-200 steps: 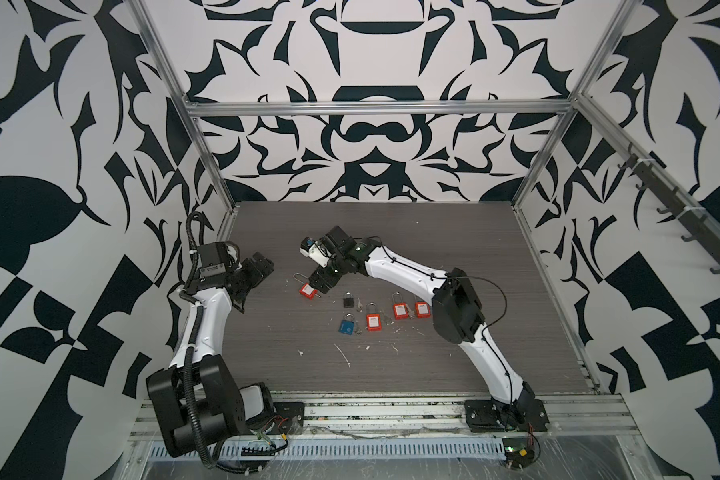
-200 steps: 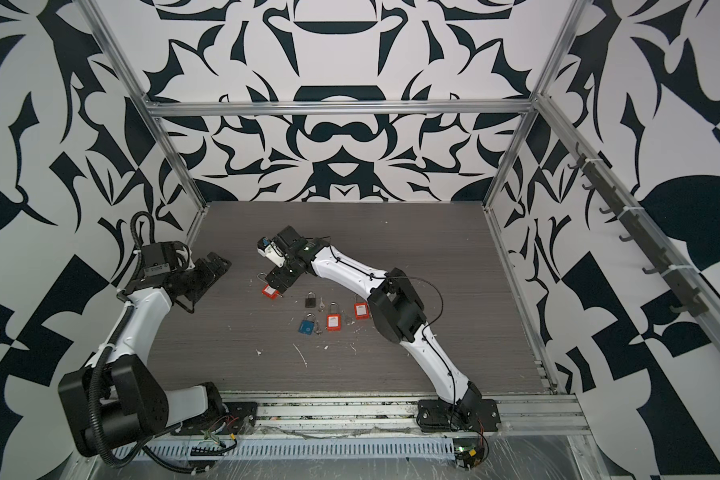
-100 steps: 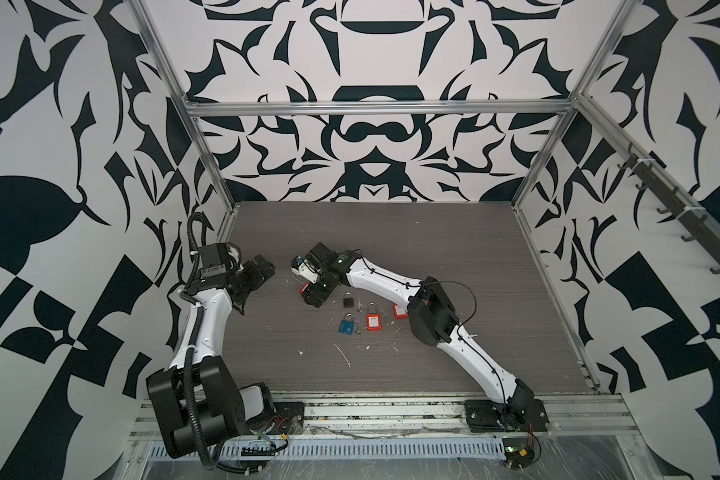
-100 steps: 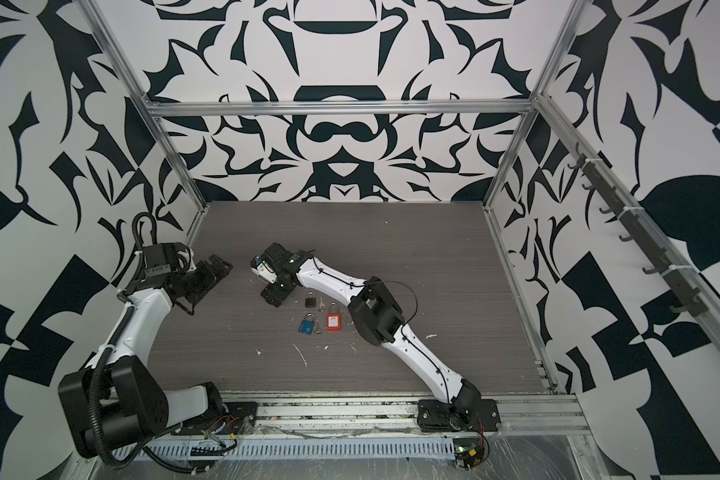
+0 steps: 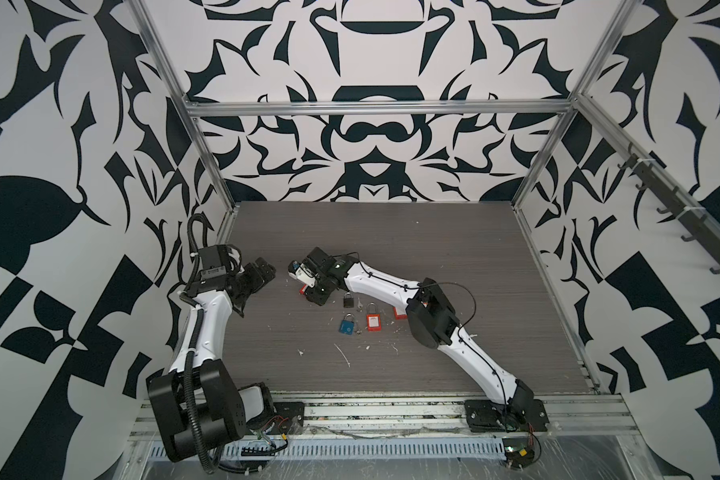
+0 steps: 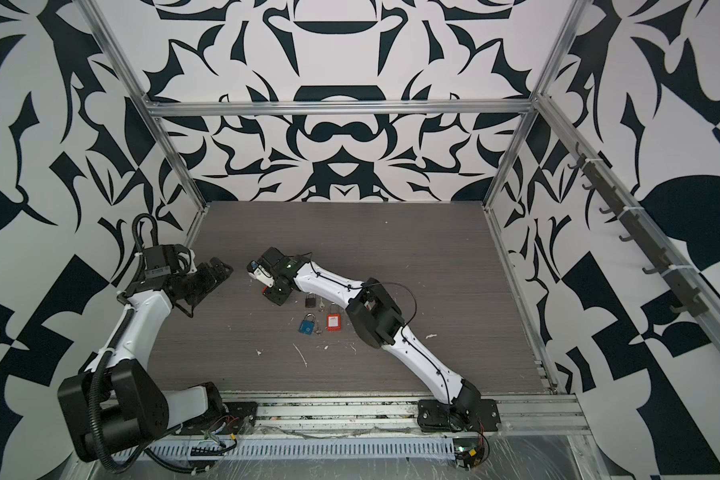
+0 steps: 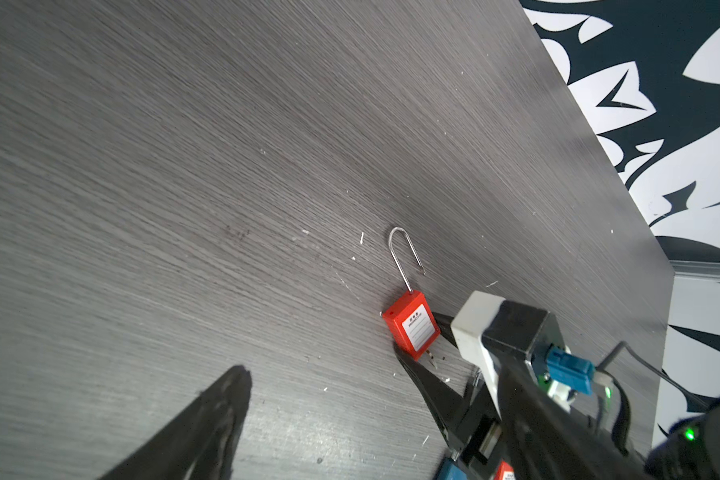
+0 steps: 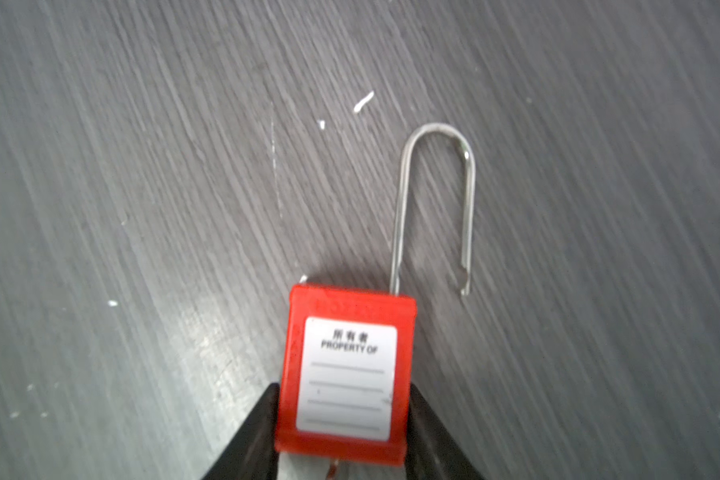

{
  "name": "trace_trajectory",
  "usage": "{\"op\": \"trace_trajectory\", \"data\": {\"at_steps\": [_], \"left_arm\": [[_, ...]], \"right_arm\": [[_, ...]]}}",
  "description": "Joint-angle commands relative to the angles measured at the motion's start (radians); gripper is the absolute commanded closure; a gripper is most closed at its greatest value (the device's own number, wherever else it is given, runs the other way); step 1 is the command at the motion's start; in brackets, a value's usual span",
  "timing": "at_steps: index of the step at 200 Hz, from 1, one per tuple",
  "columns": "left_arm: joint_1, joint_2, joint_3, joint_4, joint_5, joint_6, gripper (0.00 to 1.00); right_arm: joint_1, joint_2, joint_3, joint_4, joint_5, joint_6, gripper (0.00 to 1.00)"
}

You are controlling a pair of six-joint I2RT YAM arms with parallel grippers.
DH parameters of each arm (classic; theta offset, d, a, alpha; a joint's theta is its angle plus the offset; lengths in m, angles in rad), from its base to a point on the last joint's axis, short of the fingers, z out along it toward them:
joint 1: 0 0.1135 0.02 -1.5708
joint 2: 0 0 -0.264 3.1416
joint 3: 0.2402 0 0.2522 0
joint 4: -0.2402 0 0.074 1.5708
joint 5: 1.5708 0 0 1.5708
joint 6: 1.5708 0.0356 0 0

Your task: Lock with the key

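The right arm (image 5: 375,282) stretched low across the tabletop (image 5: 391,232) to a spot left of its middle. There the right fingers (image 8: 258,436) pinched the open red padlock (image 8: 344,374) by the two sides of its body. Its white label, printed "PROPERTY OF", faced up. The steel shackle (image 8: 433,199) pointed away from the fingers, and its free end hung clear beside the body rather than seated in it. A small metal piece at the bottom of the body (image 7: 431,357), between the fingers, may have been a key, but it was too blurred and hidden to be sure.

The left fingers (image 5: 262,268) were spread wide and held nothing. They stood near the left edge of the tabletop, apart from the padlock and turned toward it.

Closer to the front edge, near the middle of the tabletop, lay a dark padlock (image 5: 348,300), a blue padlock (image 5: 346,326) and a shut red padlock (image 5: 373,321). The right arm's elbow half covered another red padlock (image 5: 400,312). In both top views a loose silver key (image 6: 321,306) lay between the dark padlock and the shut red padlock. A second key (image 6: 318,330) lay just beside the blue one. White flecks (image 5: 344,353) dotted the tabletop toward the front edge.
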Motion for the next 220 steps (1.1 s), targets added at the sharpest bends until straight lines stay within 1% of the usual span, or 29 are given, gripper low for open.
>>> {"op": "trace_trajectory", "data": {"at_steps": [1,19,28,43,71,97,163,198,220], "left_arm": [[0.005,-0.031,-0.020,-0.014,0.018,0.030,0.06],[0.005,-0.043,-0.028,-0.007,0.024,0.045,0.07],[0.004,-0.050,-0.031,-0.001,0.033,0.053,0.08],[0.004,-0.064,-0.035,0.006,0.045,0.062,0.08],[0.003,-0.075,-0.042,0.010,0.051,0.069,0.09],[0.003,-0.078,-0.050,0.013,0.064,0.067,0.10],[0.003,-0.087,-0.059,0.012,0.059,0.074,0.10],[0.003,-0.086,-0.068,0.018,0.058,0.078,0.10],[0.004,-0.081,-0.071,0.021,0.056,0.079,0.10]], "right_arm": [[0.007,-0.126,-0.069,0.095,-0.001,-0.032,0.53],[0.005,-0.186,-0.121,0.140,-0.003,-0.051,0.55],[0.004,-0.212,-0.139,0.148,0.005,-0.068,0.58],[0.001,-0.263,-0.182,0.161,0.018,-0.105,0.59],[-0.006,-0.328,-0.246,0.129,-0.019,-0.173,0.58],[-0.007,-0.329,-0.260,0.076,-0.046,-0.190,0.60],[-0.007,-0.304,-0.375,0.193,-0.033,-0.181,0.62],[-0.007,-0.298,-0.433,0.226,-0.023,-0.200,0.63],[-0.007,-0.290,-0.454,0.231,-0.022,-0.193,0.60]]}}
